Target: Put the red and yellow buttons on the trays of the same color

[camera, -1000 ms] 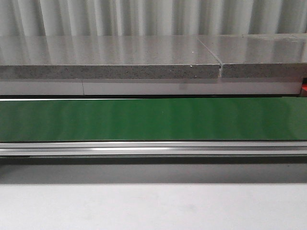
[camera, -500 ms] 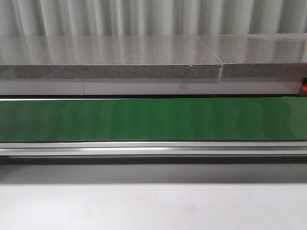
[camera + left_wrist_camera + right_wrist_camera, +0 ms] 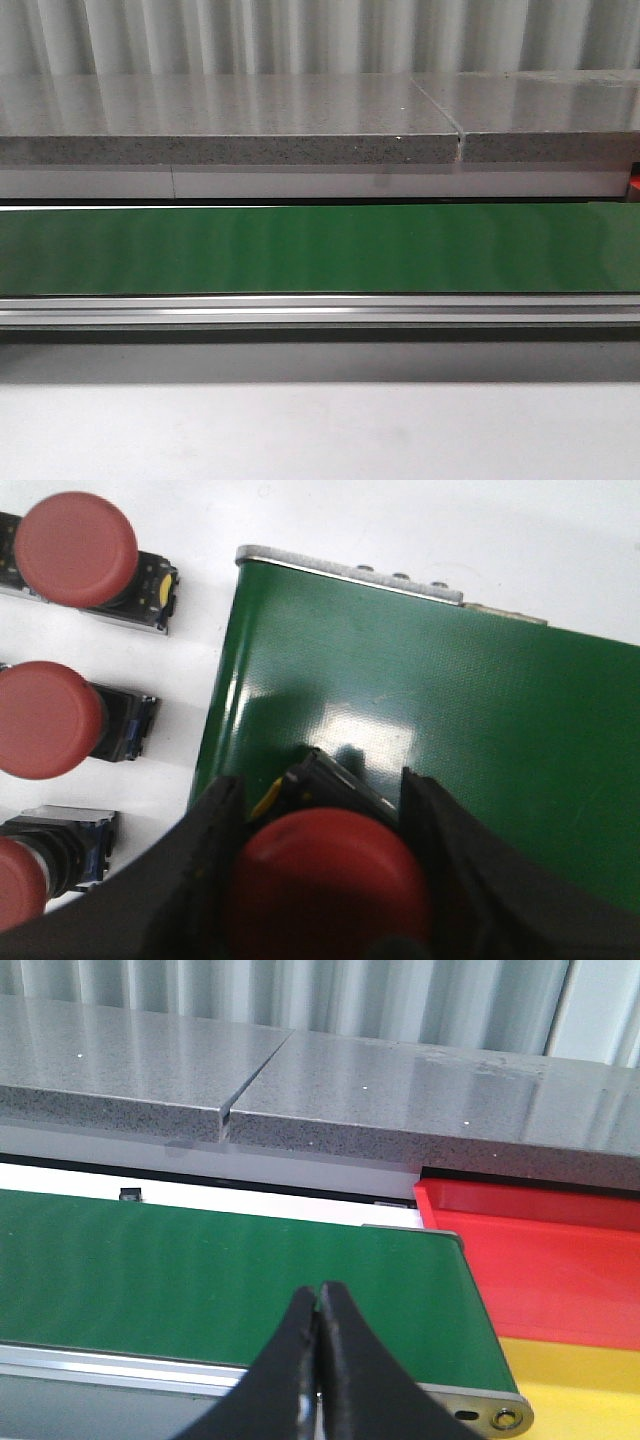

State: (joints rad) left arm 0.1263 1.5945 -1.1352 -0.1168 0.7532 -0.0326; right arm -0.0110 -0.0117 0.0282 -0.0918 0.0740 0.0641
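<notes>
While my left gripper (image 3: 325, 880) is hanging over the end of the green conveyor belt (image 3: 450, 710), I am seeing its two black fingers (image 3: 200, 880) clamped on a red mushroom-head push button (image 3: 330, 885). The red cap is sitting squarely between the jaws, and the button's dark body with a bit of yellow is poking out just beyond the fingertips, over the belt surface; I cannot tell whether it is touching the belt. Off to one side of the jaws, beyond the belt's edge, three more red push buttons are standing upright, caps up, on the white table (image 3: 400, 520): the farthest one (image 3: 77, 548), a middle one (image 3: 50, 720) and the nearest one (image 3: 20, 885), which is partly cut off by the frame. All three are standing well apart from the grasped button.

My right gripper (image 3: 318, 1360) is hovering with its fingers pressed together and nothing between them. Straight ahead of those jaws the belt is running across, and its roller end is sitting just off to one side of them. Past that end the red tray (image 3: 540, 1250) and the yellow tray (image 3: 580, 1390) are lying side by side, the yellow one nearer the jaws. A grey stone counter (image 3: 350, 1110) is stretching behind the belt.

From the front camera I am seeing only belt (image 3: 320, 250), counter and table; neither arm is showing.
</notes>
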